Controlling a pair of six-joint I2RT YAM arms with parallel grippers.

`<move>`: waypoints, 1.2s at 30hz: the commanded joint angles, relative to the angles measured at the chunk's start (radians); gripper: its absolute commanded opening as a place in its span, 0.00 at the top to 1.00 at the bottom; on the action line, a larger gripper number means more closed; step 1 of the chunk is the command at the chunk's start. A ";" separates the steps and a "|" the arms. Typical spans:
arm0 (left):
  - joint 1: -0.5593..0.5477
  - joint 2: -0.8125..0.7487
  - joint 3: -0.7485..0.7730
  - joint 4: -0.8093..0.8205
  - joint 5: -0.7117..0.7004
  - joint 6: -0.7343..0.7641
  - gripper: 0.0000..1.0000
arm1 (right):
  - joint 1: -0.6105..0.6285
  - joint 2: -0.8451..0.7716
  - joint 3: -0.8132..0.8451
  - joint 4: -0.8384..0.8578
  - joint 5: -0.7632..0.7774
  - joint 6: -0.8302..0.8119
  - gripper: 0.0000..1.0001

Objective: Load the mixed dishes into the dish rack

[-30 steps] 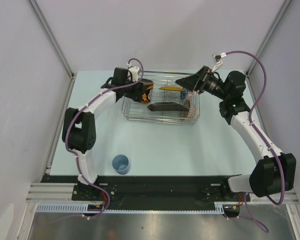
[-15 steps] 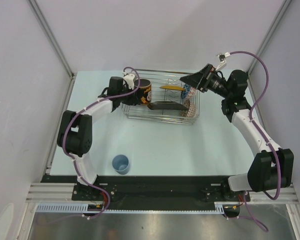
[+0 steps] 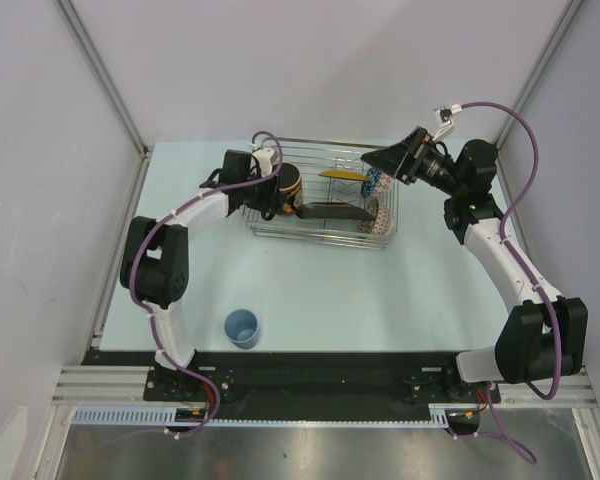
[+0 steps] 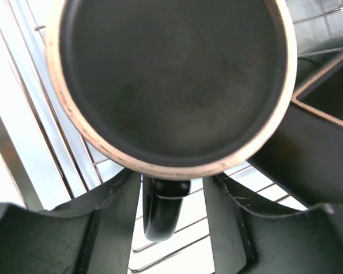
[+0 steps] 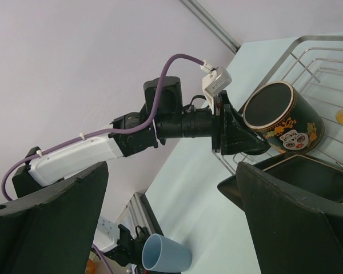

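Well forward of the dish rack's [image 3: 320,239] left end, the small light-blue cup [image 3: 242,327] stands mouth-up on the tabletop [image 3: 310,290], not yet loaded. At the rack's left end the left hand [image 3: 271,190] is closing on the skull-print mug's handle, one finger on either side of it, with the mug inside the wire walls. Whether the mug touches the rack floor cannot be told.

To finish well, I judge the hand should grip the handle, lower until the mug bears on the wires, stay clear of the dark square plate [image 3: 335,212] lying just toward the rack's middle, and only then let go. Freed while leaning, the mug might roll into that plate.

The mug's long axis is tilted: dark base up and back toward the left wrist, mouth hidden on the rack side, handle toward the hand.

Along the rack's far side sits the yellow plate [image 3: 342,176], and a pinkish-beige bowl [image 3: 380,218] is at its right end. Above the rack's far right corner hangs the right hand [image 3: 372,160], fingers spread and holding nothing.
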 commanded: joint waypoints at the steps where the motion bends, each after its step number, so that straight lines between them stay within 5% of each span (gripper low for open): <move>1: 0.015 0.025 0.068 -0.051 -0.020 0.012 0.50 | -0.004 -0.001 0.007 0.037 -0.022 0.006 0.00; 12: 0.013 0.000 0.073 -0.085 -0.079 0.051 0.98 | 0.018 0.002 0.006 -0.012 -0.024 -0.027 0.00; 36: -0.008 0.066 0.309 0.028 -0.053 0.025 1.00 | 0.049 0.022 -0.028 -0.057 -0.007 -0.083 0.00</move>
